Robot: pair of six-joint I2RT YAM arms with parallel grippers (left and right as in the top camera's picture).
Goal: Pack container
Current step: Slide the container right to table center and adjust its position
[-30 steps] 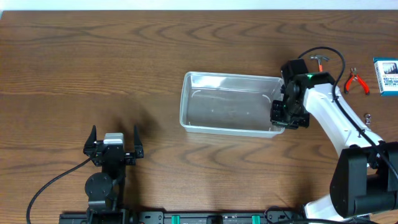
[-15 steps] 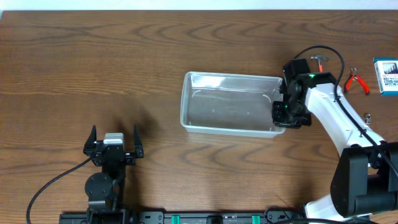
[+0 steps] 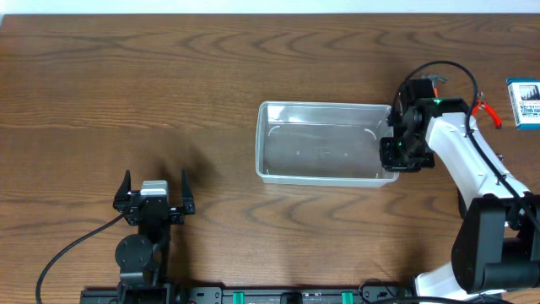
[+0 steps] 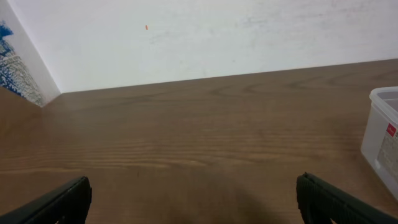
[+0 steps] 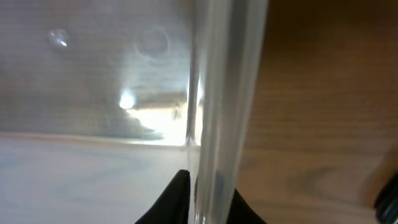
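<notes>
The clear plastic container (image 3: 321, 145) sits on the brown wooden table (image 3: 169, 84), a little right of the middle, its long sides running left to right. Nothing lies inside it; its floor looks plain grey.

The right gripper (image 3: 391, 152) is at the container's right end wall. In the right wrist view that wall stands straight up between the dark fingertips (image 5: 166, 204), one on the inside and one on the outside, so the hand is clamped on the container's end.

The left gripper (image 3: 156, 180) is held above the near part of the table, well apart from the container, with its two fingers (image 4: 57, 202) spread wide and nothing between them. From the left wrist camera a rounded corner of the container shows at the right edge, and on its side is a small red and white sticker (image 4: 392, 131). The print on the sticker is too small to read.

At the far right edge of the table lies a small blue and white box (image 3: 525, 103). It carries a dark picture and some lines of text, none of them legible from above. Between this box and the right arm lie pliers (image 3: 489, 112) with red handles, partly hidden behind the arm's black cable.
</notes>
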